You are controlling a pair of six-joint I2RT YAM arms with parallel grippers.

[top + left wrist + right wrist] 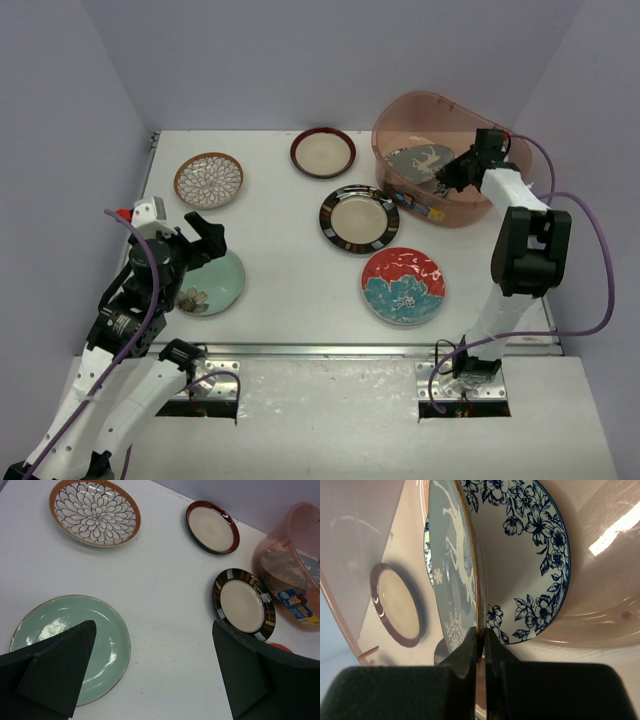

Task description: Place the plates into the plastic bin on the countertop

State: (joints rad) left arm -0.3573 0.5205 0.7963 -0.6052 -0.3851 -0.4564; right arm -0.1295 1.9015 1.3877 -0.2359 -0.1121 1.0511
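My right gripper [452, 172] reaches into the pinkish plastic bin [400, 112] and is shut on the rim of the grey deer plate [449, 575], held on edge; the right wrist view shows the gripper [481, 632] pinching it. The blue-white floral plate [520, 555] lies in the bin behind it. My left gripper [190, 235] is open and empty above the mint green plate [212, 283], with its fingers [55, 670] wide apart. On the countertop [280, 260] lie the brown-white floral plate [208, 180], the dark-red rimmed plate [323, 152], the black-striped plate [359, 219] and the red-blue flower plate [403, 286].
The bin stands at the back right of the countertop, close to the black-striped plate. A small label [297, 605] is on its wall. Walls close in the left, back and right sides. The arms' bases stand at the near edge.
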